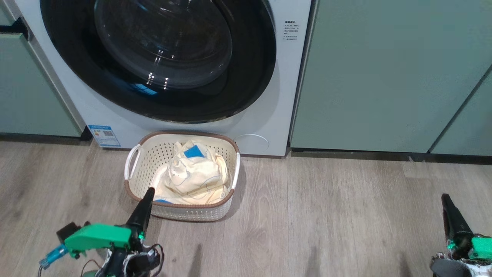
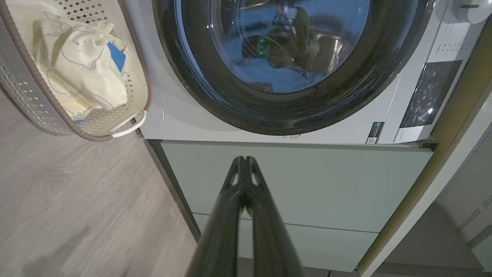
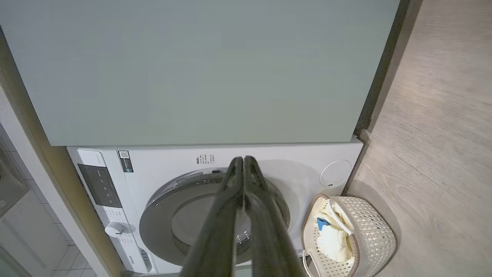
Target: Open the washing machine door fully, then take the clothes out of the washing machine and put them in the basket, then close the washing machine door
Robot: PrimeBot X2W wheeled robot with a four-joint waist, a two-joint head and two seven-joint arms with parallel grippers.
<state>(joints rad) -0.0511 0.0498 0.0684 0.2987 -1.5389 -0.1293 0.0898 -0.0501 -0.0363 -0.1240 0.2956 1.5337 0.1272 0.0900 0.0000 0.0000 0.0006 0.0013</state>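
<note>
Clothes (image 1: 194, 175), pale cream-yellow soft garments with blue patches, lie heaped in the cream perforated plastic basket (image 1: 192, 214) at lower centre, before the white washing machine (image 1: 277, 115) with its black-rimmed round glass door (image 1: 161, 50) shut, while the left gripper (image 1: 148, 195), lower left, and right gripper (image 1: 446, 200), lower right, point up-frame, fingers pressed together.

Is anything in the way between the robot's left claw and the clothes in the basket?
Nothing visible is. The clothes lie uncovered in the open-topped basket, and the left gripper, fingers shut, points toward its near rim in the head view.
</note>
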